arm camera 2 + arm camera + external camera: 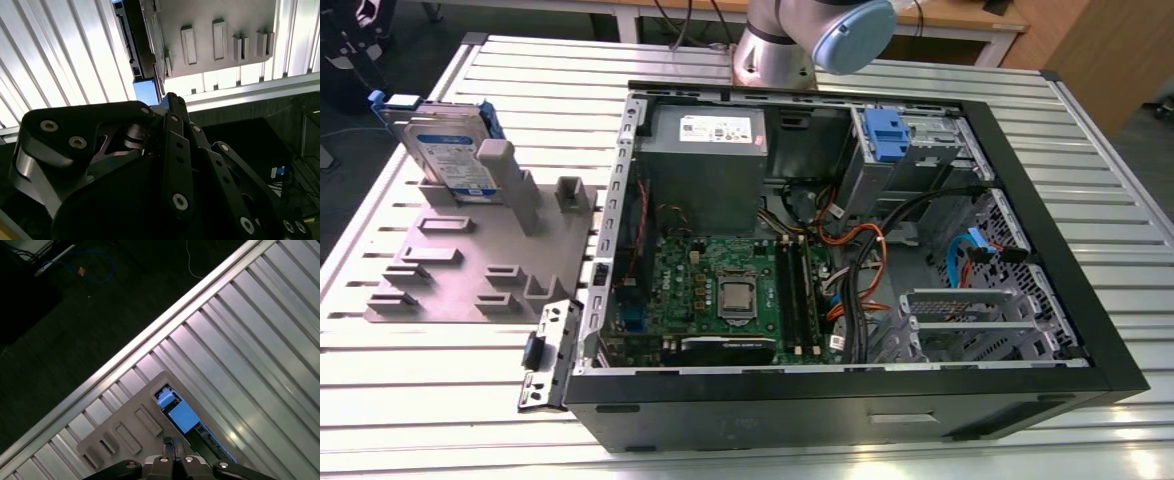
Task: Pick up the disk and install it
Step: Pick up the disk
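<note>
The disk (450,148), silver-grey with a white-and-blue label and a blue carrier, stands on edge in a grey slotted holder (474,270) at the exterior view's left. In the first wrist view the disk (183,416) is seen edge-on from above, in the holder (127,432). My gripper (173,443) hangs well above it, fingertips together and nothing between them. The second wrist view shows the black finger links meeting at the gripper (170,98), with the disk's edge (131,42) and the holder (220,27) beyond.
An open computer case (1067,250) lies on the ribbed aluminium table (427,370), to the exterior view's right of the holder. Inside are a motherboard (720,290), a grey power-supply box (707,135), cables and a drive bay with a blue latch (887,135). The arm's base (774,50) stands behind the case.
</note>
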Controlling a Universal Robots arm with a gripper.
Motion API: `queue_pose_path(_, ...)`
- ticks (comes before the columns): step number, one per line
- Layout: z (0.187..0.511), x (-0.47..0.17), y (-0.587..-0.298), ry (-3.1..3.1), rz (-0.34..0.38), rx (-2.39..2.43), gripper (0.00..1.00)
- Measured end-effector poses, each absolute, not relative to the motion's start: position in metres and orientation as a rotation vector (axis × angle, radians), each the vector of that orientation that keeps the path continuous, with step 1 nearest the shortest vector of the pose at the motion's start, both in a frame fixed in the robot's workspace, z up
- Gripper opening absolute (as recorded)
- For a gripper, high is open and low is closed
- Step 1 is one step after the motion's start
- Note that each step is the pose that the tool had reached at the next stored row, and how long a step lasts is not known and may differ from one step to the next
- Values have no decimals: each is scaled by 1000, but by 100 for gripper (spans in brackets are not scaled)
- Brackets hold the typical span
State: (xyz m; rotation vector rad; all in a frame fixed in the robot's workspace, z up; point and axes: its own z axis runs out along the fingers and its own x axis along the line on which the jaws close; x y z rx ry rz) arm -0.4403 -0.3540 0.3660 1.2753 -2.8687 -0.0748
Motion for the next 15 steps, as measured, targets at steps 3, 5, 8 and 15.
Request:
queue_pose_path(3, 366, -440, -354, -2862, -75, 1290, 11)
queue_pose_path(5, 366, -440, -354, -2857, -75, 1300, 11)
queue_pose_path(8, 366, -440, -354, -2850, -75, 1314, 11)
queue_pose_path(15, 366, -440, -354, -2848, -75, 1320, 11)
